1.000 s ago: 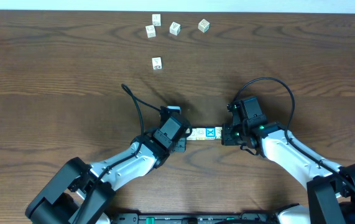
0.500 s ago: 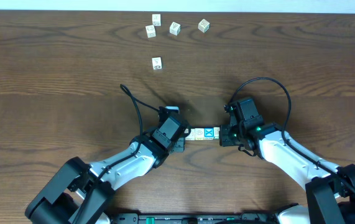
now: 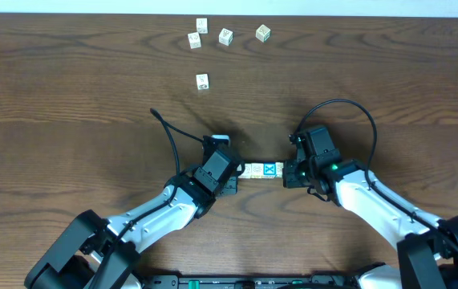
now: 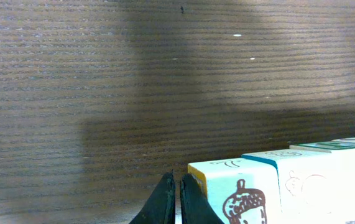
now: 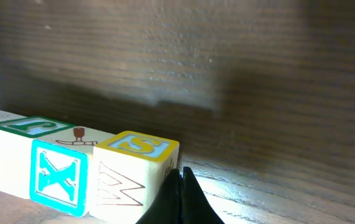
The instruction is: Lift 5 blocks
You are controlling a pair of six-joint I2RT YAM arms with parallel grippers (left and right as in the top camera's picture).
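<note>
Five loose cubes (image 3: 225,36) lie at the far side of the wooden table (image 3: 68,104) in the overhead view, well apart from the short row of blocks (image 3: 262,170) lined up end to end between the left gripper (image 3: 239,172) and the right gripper (image 3: 286,172). From the left wrist, that gripper's fingers (image 4: 165,202) are pressed together, tips right against an acorn block (image 4: 245,196) at the row's end. From the right wrist, the fingers (image 5: 193,202) are likewise together against a yellow-topped S block (image 5: 137,165), the blue X block (image 5: 56,174) beside it.
</note>
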